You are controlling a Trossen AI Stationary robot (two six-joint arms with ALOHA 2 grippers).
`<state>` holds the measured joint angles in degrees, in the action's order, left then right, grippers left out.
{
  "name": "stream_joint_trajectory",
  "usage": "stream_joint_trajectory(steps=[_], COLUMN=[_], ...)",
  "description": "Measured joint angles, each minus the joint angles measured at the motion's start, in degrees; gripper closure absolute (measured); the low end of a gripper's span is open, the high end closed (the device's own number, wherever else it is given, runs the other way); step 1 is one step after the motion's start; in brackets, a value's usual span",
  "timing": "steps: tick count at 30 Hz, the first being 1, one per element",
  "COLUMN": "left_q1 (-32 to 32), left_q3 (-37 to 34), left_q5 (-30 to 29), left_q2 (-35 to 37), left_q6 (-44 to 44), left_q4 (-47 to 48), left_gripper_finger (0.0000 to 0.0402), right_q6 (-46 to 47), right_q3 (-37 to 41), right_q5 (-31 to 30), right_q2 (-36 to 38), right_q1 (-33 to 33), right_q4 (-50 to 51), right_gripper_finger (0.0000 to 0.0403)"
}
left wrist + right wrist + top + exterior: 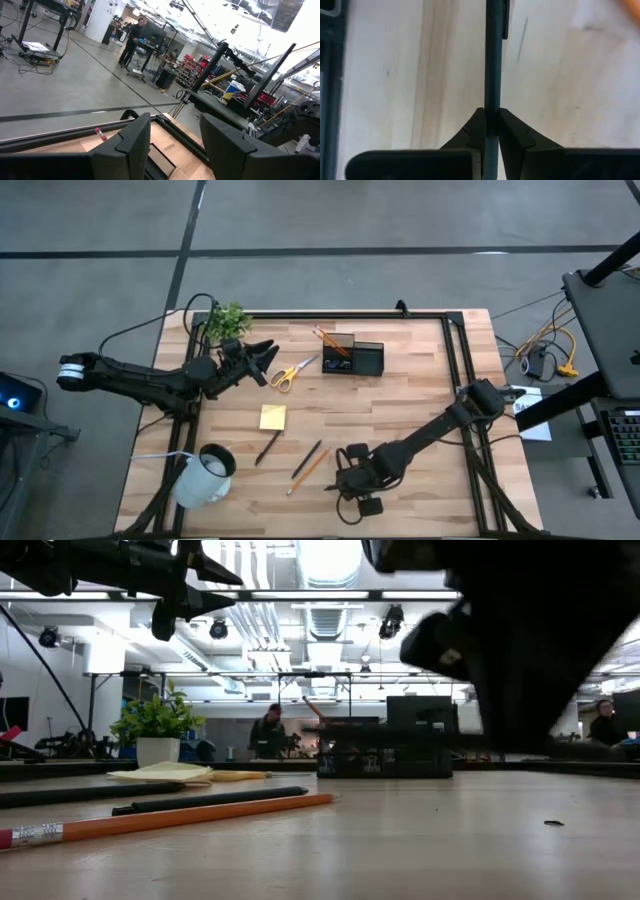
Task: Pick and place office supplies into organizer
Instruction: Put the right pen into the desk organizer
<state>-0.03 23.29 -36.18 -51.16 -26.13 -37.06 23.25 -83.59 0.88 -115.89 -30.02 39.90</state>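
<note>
My right gripper (347, 472) hangs over the table's near middle, pointing steeply down, shut on a dark pen (493, 60). In the low view it is the big dark mass (530, 640). My left gripper (262, 358) waits open above the far left, beside the yellow-handled scissors (293, 372) that lie flat. The black organizer (352, 357) stands at the far middle with orange pencils sticking out of one compartment. A yellow sticky-note pad (272, 416), a dark pen (267, 447), another dark pen (307, 458) and an orange pencil (310, 471) lie flat on the wood. My right gripper pinches the dark pen's shaft (493, 111) between its two fingertips (476, 125), well away from the clip end (505, 22). The fingers come from above, pointing steeply down. The pen runs on straight past the fingertips, and a thin shadow lies apart from it on the wood.
A white mug (205, 475) lies near the near left corner and a small green plant (228, 322) stands at the far left. A black rail (455, 370) frames the table's right side. Bare wood lies between the organizer and my right gripper.
</note>
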Motion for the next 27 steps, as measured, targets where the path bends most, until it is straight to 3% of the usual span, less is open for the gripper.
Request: stream_joint_trajectory(steps=[13,27], left_q1=[0.00,0.02], left_q3=[0.00,0.00], left_q5=[0.00,0.95], left_q2=[0.11,0.42], left_q6=[-0.13,-0.24], left_q4=[0.00,-0.01], left_gripper_finger=[0.0244,0.0244], right_q6=[3.41,3.48], right_q3=[3.37,16.25], right_q5=[-12.51,-18.46], right_q2=[10.64,24.07], right_q1=[5.27,13.98], right_q4=[-0.60,-15.29], right_gripper_finger=[0.0380,0.0380])
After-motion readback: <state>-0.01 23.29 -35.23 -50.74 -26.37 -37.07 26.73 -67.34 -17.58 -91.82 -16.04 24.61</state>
